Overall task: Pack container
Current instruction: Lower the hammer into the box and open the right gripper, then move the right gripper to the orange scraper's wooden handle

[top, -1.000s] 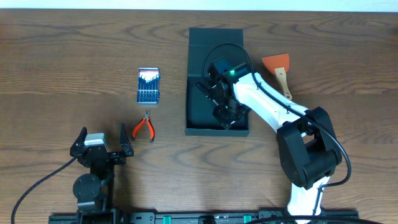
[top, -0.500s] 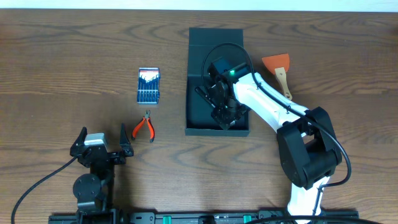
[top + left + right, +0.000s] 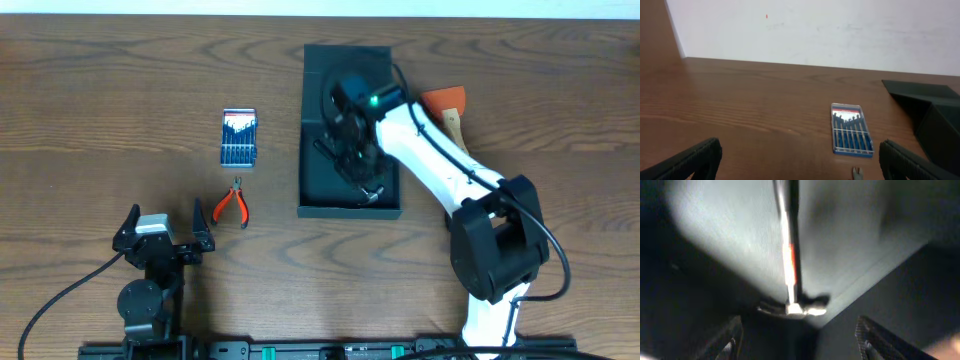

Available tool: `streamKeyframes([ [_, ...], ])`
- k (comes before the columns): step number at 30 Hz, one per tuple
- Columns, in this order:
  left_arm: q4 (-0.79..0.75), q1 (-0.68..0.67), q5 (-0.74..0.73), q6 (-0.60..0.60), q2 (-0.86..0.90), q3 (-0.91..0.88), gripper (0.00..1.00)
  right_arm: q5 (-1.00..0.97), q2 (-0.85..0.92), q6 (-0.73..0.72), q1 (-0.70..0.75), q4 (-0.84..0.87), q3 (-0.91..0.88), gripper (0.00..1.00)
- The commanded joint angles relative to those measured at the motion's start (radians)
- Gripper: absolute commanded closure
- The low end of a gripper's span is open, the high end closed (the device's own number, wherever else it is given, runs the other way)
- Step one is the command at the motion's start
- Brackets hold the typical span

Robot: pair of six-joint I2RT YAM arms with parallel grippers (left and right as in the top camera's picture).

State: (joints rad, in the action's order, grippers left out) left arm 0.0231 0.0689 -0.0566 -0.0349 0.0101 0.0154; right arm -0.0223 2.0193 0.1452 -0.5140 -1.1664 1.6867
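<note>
The container (image 3: 345, 210) is a large dark box lying open at the table's centre, its flap lid (image 3: 346, 58) folded out at the far end. My right gripper (image 3: 364, 178) reaches down into it. In the right wrist view its jaws (image 3: 799, 336) are wide apart with nothing between them. Just ahead of them a hammer (image 3: 790, 255) with a metal head lies on the container floor; its head also shows in the overhead view (image 3: 373, 194). My left gripper (image 3: 162, 232) rests open at the near left edge, and its jaws (image 3: 800, 165) hold nothing.
A small blue screwdriver-set case (image 3: 238, 138) lies left of the container and also shows in the left wrist view (image 3: 852, 136). Red-handled pliers (image 3: 232, 204) lie nearer me. An orange scraper with a wooden handle (image 3: 446, 112) lies right of the container.
My right arm's wrist has shifted toward the far end of the container and the gripper has drawn back a little. The left arm and the loose tools have not moved.
</note>
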Motion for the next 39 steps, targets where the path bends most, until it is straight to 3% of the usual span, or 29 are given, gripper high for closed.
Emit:
streamKeyframes([
  [1,0.04,-0.005,-0.011,-0.017,-0.006,-0.011,0.01,-0.008,0.001,-0.016,0.007,-0.037,0.145,0.26],
  [10,0.04,-0.005,-0.011,-0.017,-0.006,-0.011,0.01,-0.162,0.001,-0.145,0.129,-0.248,0.45,0.24],
  [21,0.04,-0.005,-0.011,-0.017,-0.006,-0.011,0.01,-0.145,0.002,-0.187,0.467,-0.334,0.472,0.2],
  [28,0.04,-0.005,-0.011,-0.017,-0.006,-0.011,0.02,0.005,0.031,-0.09,0.574,-0.301,0.47,0.2],
  [39,0.04,-0.005,-0.011,-0.017,-0.006,-0.011,0.01,0.0,0.249,0.063,0.576,-0.284,0.47,0.12],
])
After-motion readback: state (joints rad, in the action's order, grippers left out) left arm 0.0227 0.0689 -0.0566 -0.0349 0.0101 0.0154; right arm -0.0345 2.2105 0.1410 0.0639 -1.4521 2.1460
